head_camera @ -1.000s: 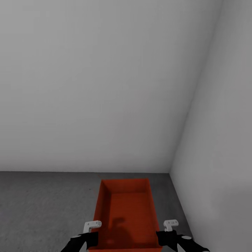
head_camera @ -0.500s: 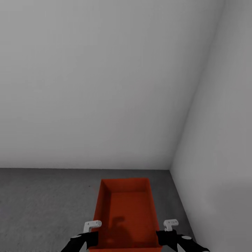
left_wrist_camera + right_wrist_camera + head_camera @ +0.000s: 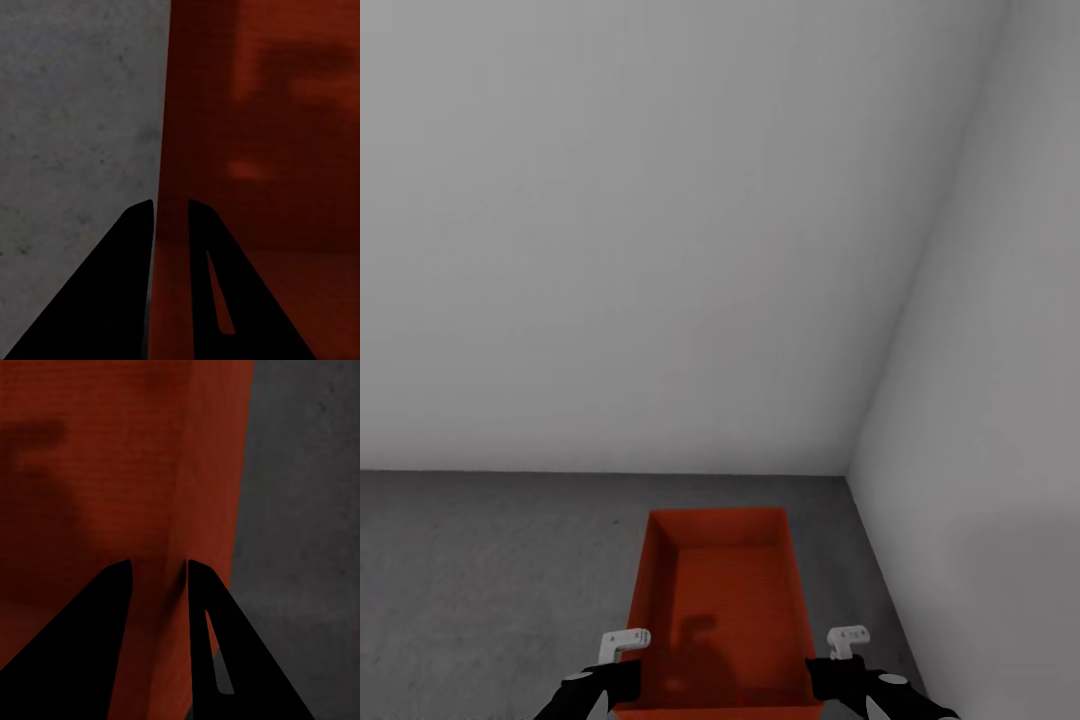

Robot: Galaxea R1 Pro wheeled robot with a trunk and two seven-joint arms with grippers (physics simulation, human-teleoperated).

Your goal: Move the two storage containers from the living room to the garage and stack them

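Near the corner where two pale grey walls meet, one orange-red storage container shows in the head view, carried low in front of the robot above the dark grey speckled floor. It bears no label, brand mark or writing that can be read, and neither do the walls or the floor. By count: one container, two grippers, two walls meeting at the corner. The container is a rectangular topless bin with low straight walls, its long axis pointing away from the robot toward the far wall; its inner bottom is finely ribbed and carries a dim shadow near the robot's end. The left gripper sits at the container's left long wall and the right gripper at its right long wall, each with a small white bracket on top of a black body. Seen from the left wrist, the two black fingers stand either side of the thin upright wall of the container, one outside over the grey floor and one inside, pinching the wall. Seen from the right wrist, the fingers likewise straddle and pinch the opposite wall of the container, with the concrete floor beyond the outer face.
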